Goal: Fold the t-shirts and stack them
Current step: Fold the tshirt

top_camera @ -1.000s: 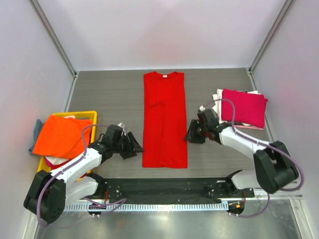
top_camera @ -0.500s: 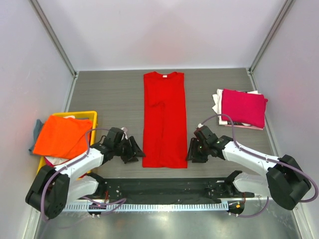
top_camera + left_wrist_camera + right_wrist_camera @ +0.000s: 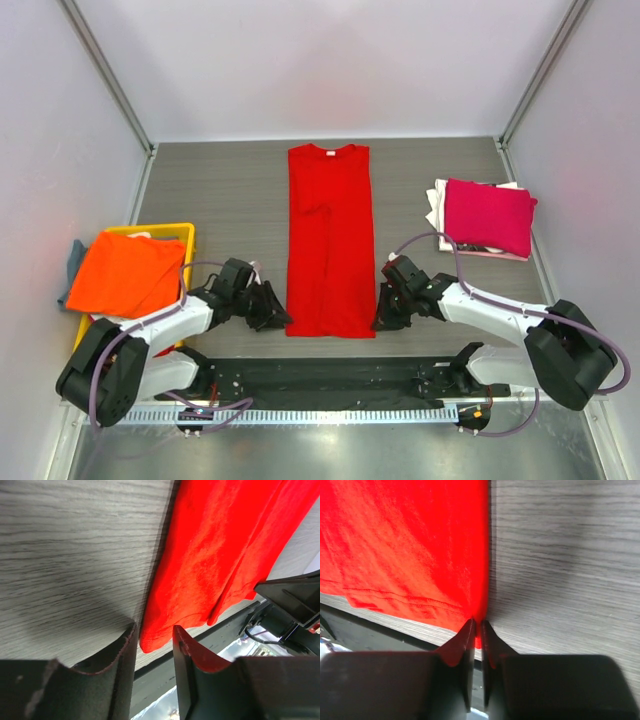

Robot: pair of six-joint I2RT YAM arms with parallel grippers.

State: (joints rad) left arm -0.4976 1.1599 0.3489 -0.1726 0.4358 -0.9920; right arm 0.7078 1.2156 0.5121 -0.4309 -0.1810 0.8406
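A grey wood-grain table sits inside white walls, with a black base rail along its near edge.

The red t-shirt lies flat in the middle of the table. It is folded into a long narrow strip, with the round neck at the far end and the hem towards the arms.

The left gripper is low at the near left corner of the hem. In the left wrist view its fingers stand somewhat apart. The shirt's corner shows in the gap between them, and neither finger presses on it.

The right gripper is at the near right corner. In the right wrist view its fingers are drawn almost together, with a thin line of red cloth from the shirt's right edge pinched between them.

Well off to the right, a folded magenta-pink t-shirt lies on top of a white t-shirt, whose edges stick out beneath it.

On the left, an orange t-shirt is draped over the yellow crate. A bit of grey-blue cloth shows at the crate's outer side.
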